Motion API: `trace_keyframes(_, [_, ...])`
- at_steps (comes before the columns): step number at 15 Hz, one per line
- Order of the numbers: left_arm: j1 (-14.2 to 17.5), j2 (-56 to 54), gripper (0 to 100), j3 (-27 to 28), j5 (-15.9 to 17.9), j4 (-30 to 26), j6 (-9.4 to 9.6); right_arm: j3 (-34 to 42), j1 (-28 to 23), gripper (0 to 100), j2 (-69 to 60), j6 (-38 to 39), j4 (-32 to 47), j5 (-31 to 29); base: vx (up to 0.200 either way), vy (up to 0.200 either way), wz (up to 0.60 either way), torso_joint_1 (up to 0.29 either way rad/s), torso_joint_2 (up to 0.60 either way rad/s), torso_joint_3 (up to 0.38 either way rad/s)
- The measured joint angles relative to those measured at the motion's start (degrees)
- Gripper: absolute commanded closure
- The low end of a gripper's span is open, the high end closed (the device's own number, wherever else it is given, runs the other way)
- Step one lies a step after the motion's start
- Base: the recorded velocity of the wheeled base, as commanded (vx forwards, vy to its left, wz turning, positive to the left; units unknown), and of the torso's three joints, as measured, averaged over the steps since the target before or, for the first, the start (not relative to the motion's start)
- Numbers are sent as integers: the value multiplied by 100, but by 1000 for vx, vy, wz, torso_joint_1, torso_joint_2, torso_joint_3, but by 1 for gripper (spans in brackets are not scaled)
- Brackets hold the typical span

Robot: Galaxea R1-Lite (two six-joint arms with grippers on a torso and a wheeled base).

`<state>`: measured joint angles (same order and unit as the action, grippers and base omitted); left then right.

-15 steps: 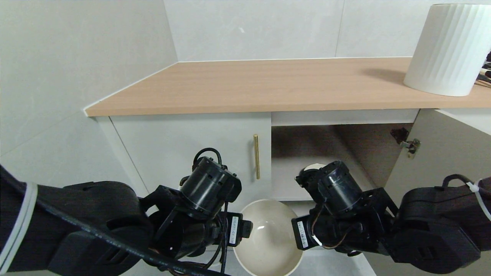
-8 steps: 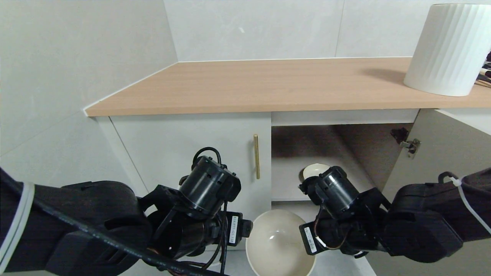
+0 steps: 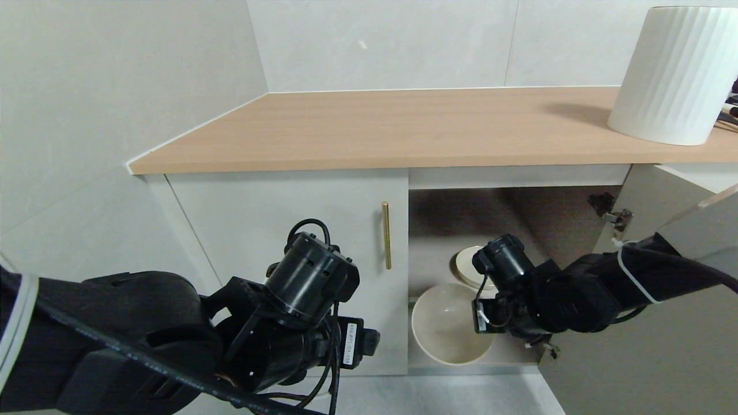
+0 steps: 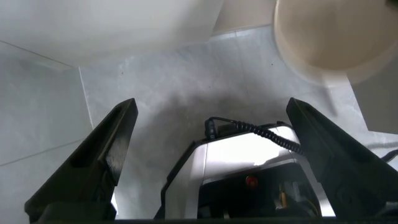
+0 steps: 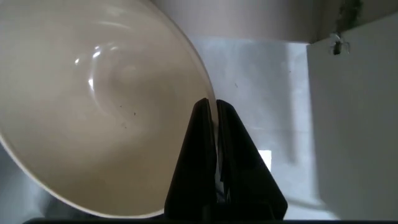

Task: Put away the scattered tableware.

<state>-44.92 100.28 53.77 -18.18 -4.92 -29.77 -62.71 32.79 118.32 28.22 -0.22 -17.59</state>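
Head view: the right gripper (image 3: 482,318) is clamped on the rim of a cream bowl (image 3: 448,324) (the right wrist view shows the rim pinched between both fingers). The bowl is tilted in the mouth of the open cabinet (image 3: 429,253), just in front of a smaller dish (image 3: 464,266) on the shelf. The left gripper (image 4: 211,109) hangs low before the closed door (image 3: 277,213), fingers spread wide, holding nothing.

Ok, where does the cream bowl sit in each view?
Head view: cream bowl low, right of centre, at the open cabinet's mouth.
Left wrist view: bowl in the picture's upper right corner, cut by the edge.
Right wrist view: bowl across the picture's left, rim in the jaws of the right gripper.
Shared landmark: pale floor.
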Motion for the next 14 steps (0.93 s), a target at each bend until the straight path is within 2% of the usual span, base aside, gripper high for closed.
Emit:
trace_keyframes(7, [11, -17, 0, 16, -73, 9, -1, -912, -713, 100, 362, 1185, -276, 2, 0, 0, 0, 0, 0, 0])
trace_keyframes(14, [17, -17, 0, 20, -78, 6, -9, -1476, -1240, 100, 747, 1554, -290, 57, 0, 0, 0, 0, 0, 0])
